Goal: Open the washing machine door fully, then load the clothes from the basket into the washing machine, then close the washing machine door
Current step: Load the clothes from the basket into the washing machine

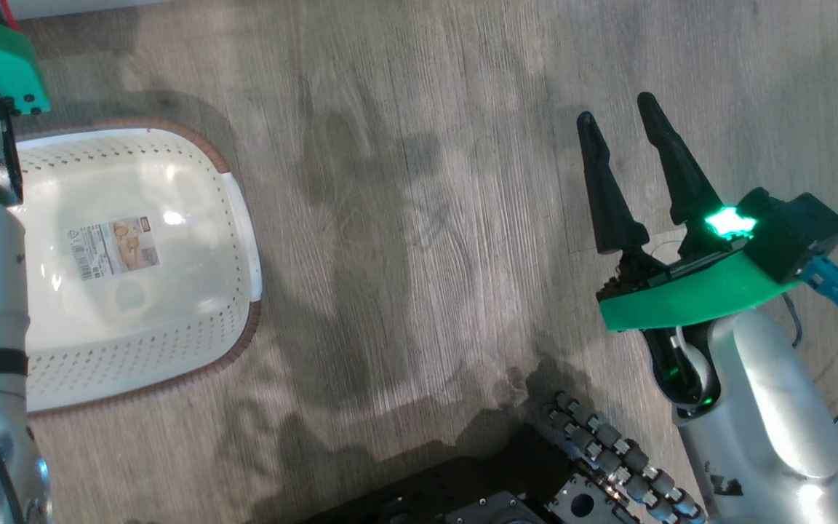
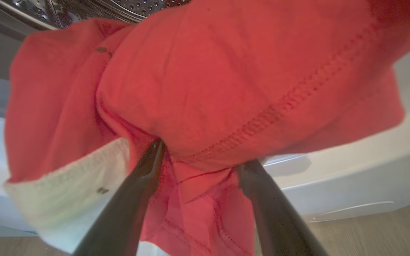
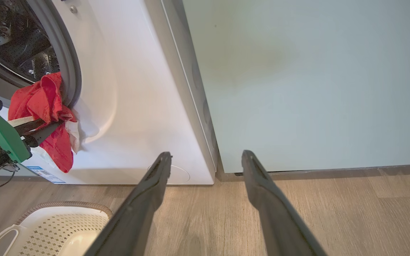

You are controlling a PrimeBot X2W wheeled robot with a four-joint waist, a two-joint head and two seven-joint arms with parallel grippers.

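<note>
Bright, even light; soft shadows cross the floor, glare spots the basket, red clothes blurred

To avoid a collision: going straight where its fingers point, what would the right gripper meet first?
Probably the washing machine, at its lower corner beside the green cabinet panel; depth unclear.

The basket is sitting on the floor, near and to the left. The washing machine is standing on the far side of it. The clothes are hanging over the bottom edge of the drum mouth, lying on the spread fingers of the left gripper. A cabinet is standing just right of the washing machine. The right gripper is hanging over the floor, well to the right of the basket, pointing at the cabinet.
</note>
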